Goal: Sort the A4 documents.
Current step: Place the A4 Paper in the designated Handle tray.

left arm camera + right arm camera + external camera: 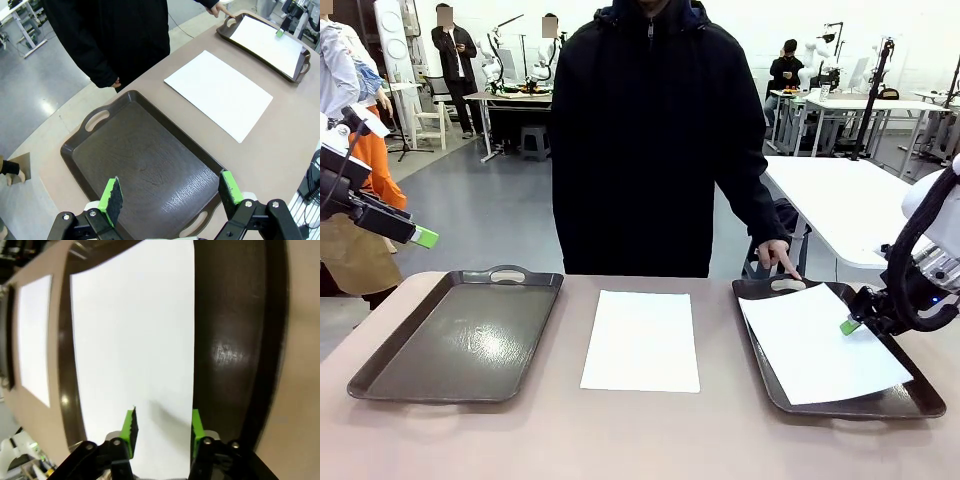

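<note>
Two A4 documents show. One white sheet lies flat on the table between the two trays. The other sheet lies in the right dark tray, slightly askew. My right gripper is low over that sheet's right edge, its green fingers apart and open, holding nothing. My left gripper hangs open high above the left dark tray, which holds nothing.
A person in a dark jacket stands at the far side of the table. One hand points a finger down at the right tray's far handle. Bare tabletop runs along the front edge.
</note>
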You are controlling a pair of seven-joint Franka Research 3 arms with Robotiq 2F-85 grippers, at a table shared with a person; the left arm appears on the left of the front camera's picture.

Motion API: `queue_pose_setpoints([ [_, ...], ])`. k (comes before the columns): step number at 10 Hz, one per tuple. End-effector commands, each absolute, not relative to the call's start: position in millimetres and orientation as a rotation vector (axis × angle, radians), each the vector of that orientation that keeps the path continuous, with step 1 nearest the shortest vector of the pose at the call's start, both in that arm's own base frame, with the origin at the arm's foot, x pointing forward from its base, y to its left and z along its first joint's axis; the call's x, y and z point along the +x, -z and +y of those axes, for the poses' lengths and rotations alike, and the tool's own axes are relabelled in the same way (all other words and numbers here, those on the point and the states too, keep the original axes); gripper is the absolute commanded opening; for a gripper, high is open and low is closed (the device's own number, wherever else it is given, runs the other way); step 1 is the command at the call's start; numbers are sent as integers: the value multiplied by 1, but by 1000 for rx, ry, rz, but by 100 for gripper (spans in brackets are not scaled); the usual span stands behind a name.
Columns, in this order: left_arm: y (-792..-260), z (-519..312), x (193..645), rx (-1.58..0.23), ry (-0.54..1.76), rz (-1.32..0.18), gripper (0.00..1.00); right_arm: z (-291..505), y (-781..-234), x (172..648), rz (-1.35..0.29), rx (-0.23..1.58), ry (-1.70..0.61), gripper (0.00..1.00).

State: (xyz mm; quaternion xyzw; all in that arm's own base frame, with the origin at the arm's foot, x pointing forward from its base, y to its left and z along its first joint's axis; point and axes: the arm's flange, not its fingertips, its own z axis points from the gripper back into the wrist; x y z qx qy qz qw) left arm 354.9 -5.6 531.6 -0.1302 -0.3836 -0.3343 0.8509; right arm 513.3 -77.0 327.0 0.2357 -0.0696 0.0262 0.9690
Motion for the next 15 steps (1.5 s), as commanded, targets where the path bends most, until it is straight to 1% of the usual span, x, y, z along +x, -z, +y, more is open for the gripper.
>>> queue_pose_setpoints([
  [1, -531, -5, 355, -277, 704, -810, 100, -68, -329, 504, -90, 351, -5, 75],
  [2, -531, -5, 355, -277, 704, -810, 100, -66, -331, 500, -81, 320, 8, 74],
  [3, -531, -5, 355, -277, 704, -810, 100, -65, -333, 496, -76, 264, 22, 94],
  [4, -531, -5, 355, -277, 704, -810, 100, -64, -337, 491, -80, 209, 50, 93],
  [5, -531, -5, 355, -277, 704, -810, 100, -63, -341, 488, -95, 195, 68, 100],
  [7, -531, -5, 355, -277, 704, -810, 100, -61, -344, 486, -131, 204, 84, 100],
  [9, -531, -5, 355, -277, 704, -810, 100, -58, -348, 487, -168, 251, 122, 100],
  [10, -531, -5, 355, -277, 704, -810, 100, -67, -349, 492, -124, 220, 67, 100],
  [15, -531, -5, 355, -277, 704, -810, 100, -67, -349, 492, -124, 220, 67, 100],
])
